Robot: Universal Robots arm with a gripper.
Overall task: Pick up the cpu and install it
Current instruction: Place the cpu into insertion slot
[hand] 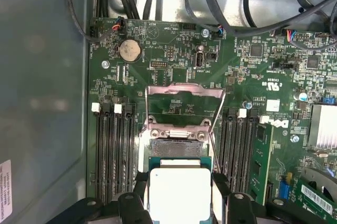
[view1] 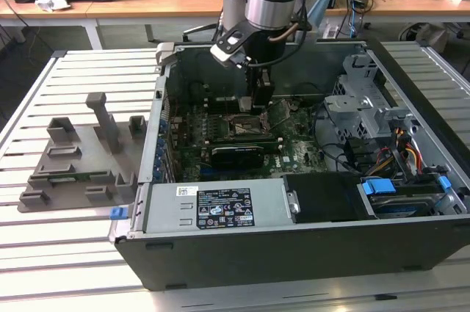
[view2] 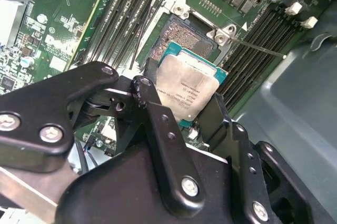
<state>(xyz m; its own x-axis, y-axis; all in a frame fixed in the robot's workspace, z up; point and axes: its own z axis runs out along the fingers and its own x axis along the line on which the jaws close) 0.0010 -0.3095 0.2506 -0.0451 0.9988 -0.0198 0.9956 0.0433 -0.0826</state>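
Observation:
The cpu (view2: pixel 188 88) (hand: pixel 180 191) is a flat silver square with a thin green rim, held between my black fingers (view2: pixel 152 108) in both wrist views. My gripper (view2: pixel 184 103) (hand: pixel 180 195) is shut on it by two opposite edges. It hangs just above the open socket (view2: pixel 181 34) (hand: pixel 176 147) on the green motherboard, whose metal load plate (hand: pixel 184 103) is flipped up. In the exterior view my gripper (view1: pixel 262 99) reaches down inside the computer case (view1: pixel 220 209) over the socket (view1: pixel 247 125).
Black memory slots (hand: pixel 111 150) (hand: pixel 239 145) flank the socket. Cables (hand: pixel 253 8) run along the case wall. A drive cage (view1: pixel 360 92) and wire bundles (view1: pixel 400 154) fill the case at the exterior view's right. Grey plastic holder blocks (view1: pixel 81 158) stand outside, at the exterior view's left.

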